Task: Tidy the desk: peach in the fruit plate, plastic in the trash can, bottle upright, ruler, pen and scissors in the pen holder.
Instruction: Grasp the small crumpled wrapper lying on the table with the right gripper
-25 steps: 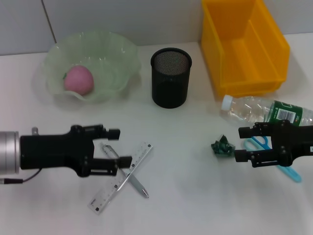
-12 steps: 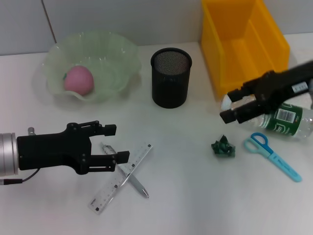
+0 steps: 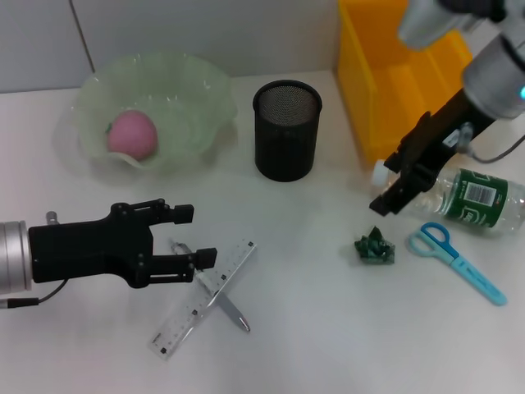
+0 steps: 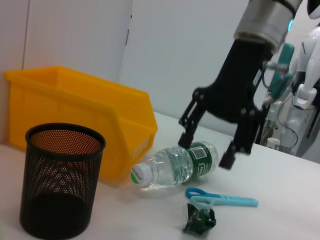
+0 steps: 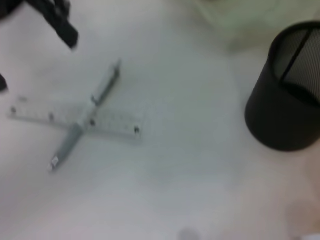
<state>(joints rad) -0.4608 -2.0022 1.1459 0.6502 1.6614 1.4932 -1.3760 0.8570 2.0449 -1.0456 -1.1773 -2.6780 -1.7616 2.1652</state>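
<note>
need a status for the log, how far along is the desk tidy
Done: peach in the fruit plate. In hand: nothing; open right gripper above the lying bottle, open left gripper by the crossed ruler and pen. Left: those, scissors, plastic.

The pen holder point(image 3: 286, 130) at upper centre was black wire mesh, matt. The bin point(image 3: 408, 75) at upper right was glossy yellow plastic. The bottle point(image 3: 459, 194) was clear, shiny plastic with a green label. The fruit plate point(image 3: 156, 111) looked translucent, glassy green. The ruler point(image 3: 205, 297) was clear plastic.
</note>
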